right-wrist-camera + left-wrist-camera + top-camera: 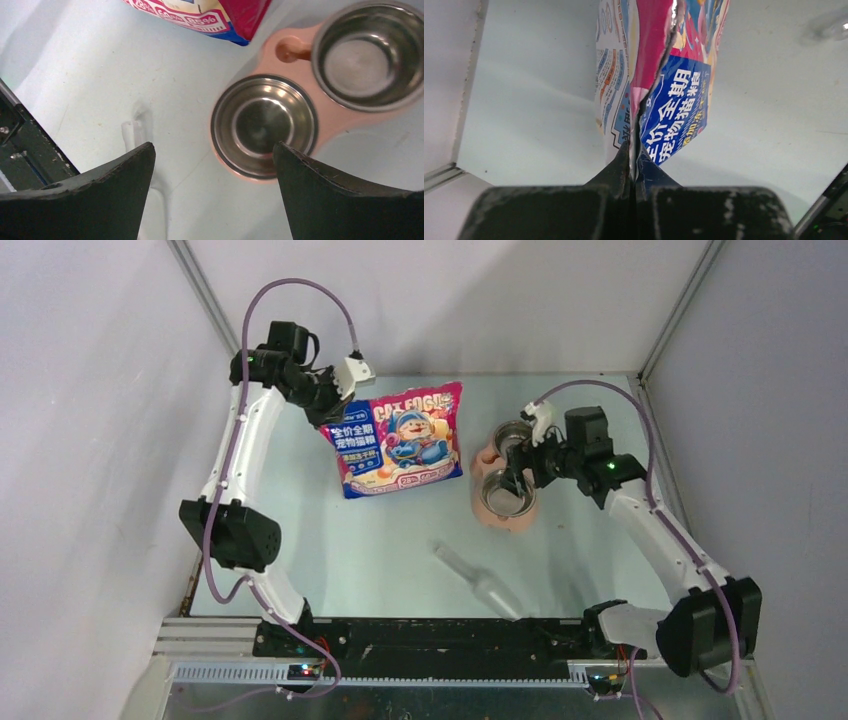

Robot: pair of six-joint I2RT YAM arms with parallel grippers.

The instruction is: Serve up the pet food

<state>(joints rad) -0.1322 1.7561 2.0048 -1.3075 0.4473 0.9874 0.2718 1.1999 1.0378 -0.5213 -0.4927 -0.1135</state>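
Two grey walls (80, 390) flank pale table (400, 540); left tool (633, 155) pinches bag (400, 440) (right tool (212, 147) gapes).

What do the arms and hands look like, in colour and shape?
The left arm and right arm have white links, black joints and looping purple cables. Green lights glow on some joints. The left hand and right hand have black wedge-shaped fingers with pale scuffs.

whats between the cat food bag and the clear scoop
Nothing. The table between the bag and the scoop is bare, which shows best in the top view.
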